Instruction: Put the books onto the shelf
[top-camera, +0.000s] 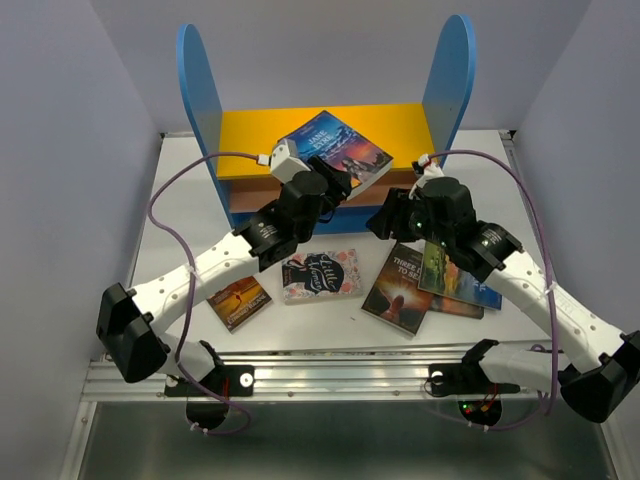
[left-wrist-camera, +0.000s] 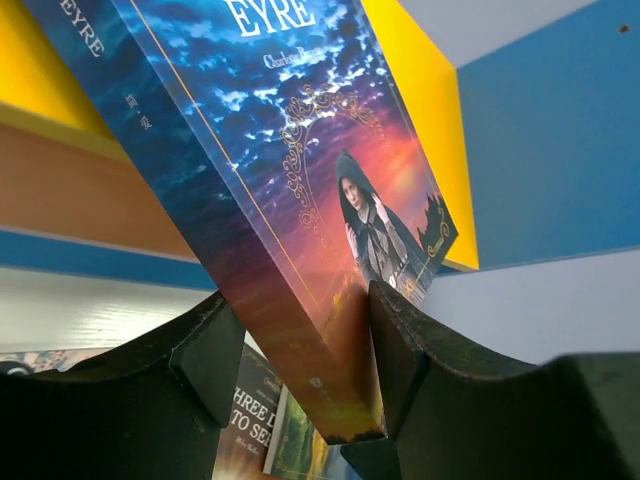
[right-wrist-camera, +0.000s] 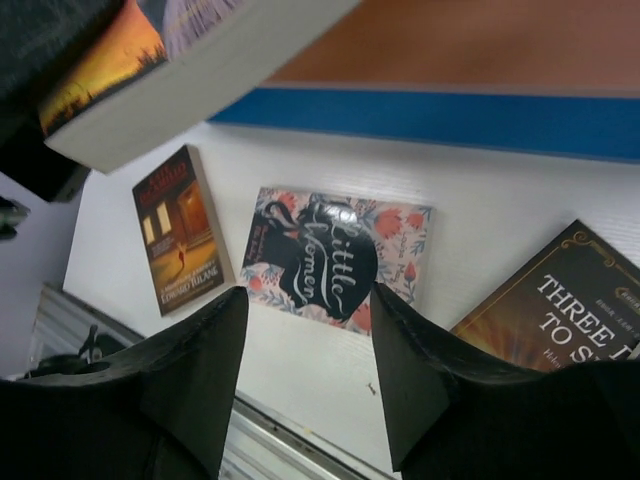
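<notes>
Placing in hand: the Jane Eyre paperback (top-camera: 335, 148) is judged to be going onto the shelf (top-camera: 250, 140), which is stood at the middle of the table's far edge.
Left gripper (left-wrist-camera: 297, 345): clamped on the paperback's lower corner, one finger on the cover and the other on the back.
Book attitude: tilted, cover up, with most of it held over the orange-yellow top board (top-camera: 390, 118); whether it touches the board cannot be told.
Right gripper (right-wrist-camera: 308, 350): jaws apart with nothing between them, held low in front of the shelf above the table (top-camera: 330, 330).
Books left: Little Women (top-camera: 320, 275), a dark brown paperback (top-camera: 238, 302), an orange-brown paperback (top-camera: 398, 290) and a green landscape cover (top-camera: 455, 280) laid partly on it are all spread flat toward the table's near edge.
Done well: the paperback is best carried further back over the board and levelled, then lowered until it is borne by the wood. Only then should the jaws be opened.
Risk: with a corner grip the book may pivot, and if it is released early it may tip off the board's front edge.
Free arm: the right gripper is best held clear of the overhanging corner.
</notes>
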